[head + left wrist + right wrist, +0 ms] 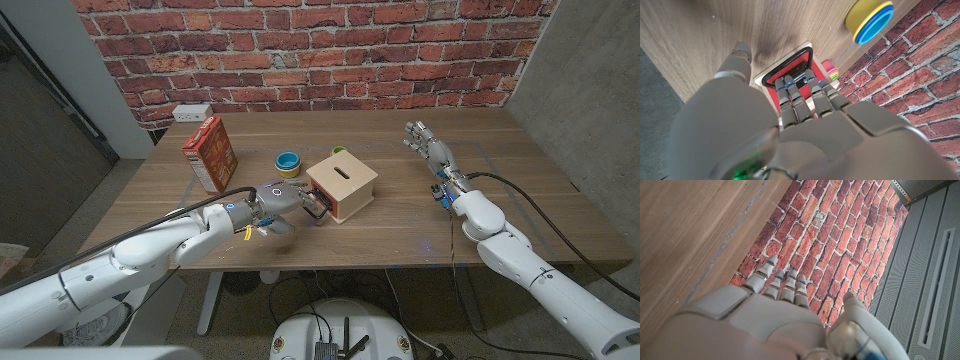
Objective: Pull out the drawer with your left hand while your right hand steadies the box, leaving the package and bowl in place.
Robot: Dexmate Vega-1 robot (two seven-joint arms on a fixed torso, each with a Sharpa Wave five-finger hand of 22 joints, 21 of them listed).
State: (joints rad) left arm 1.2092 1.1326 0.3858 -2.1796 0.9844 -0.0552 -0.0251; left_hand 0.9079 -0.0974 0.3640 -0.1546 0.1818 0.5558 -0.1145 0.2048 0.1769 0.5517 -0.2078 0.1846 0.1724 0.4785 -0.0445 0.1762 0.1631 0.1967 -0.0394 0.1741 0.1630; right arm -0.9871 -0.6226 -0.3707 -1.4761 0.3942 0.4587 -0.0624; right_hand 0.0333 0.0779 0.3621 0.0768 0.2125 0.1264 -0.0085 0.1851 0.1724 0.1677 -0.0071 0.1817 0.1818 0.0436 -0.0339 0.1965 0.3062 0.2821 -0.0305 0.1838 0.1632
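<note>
brick wall [300, 50], wooden table [480, 130], package [209, 152] and bowl [289, 162] beside box [343, 184]

You're working in what looks like a lab or test room set up as a stage: a plain wooden table [420, 215] stands before a brick-pattern backdrop [330, 50], with grey wall panels [927, 280] beside it, a power strip [192, 113] behind, and cables [300, 290] hanging underneath.
</note>
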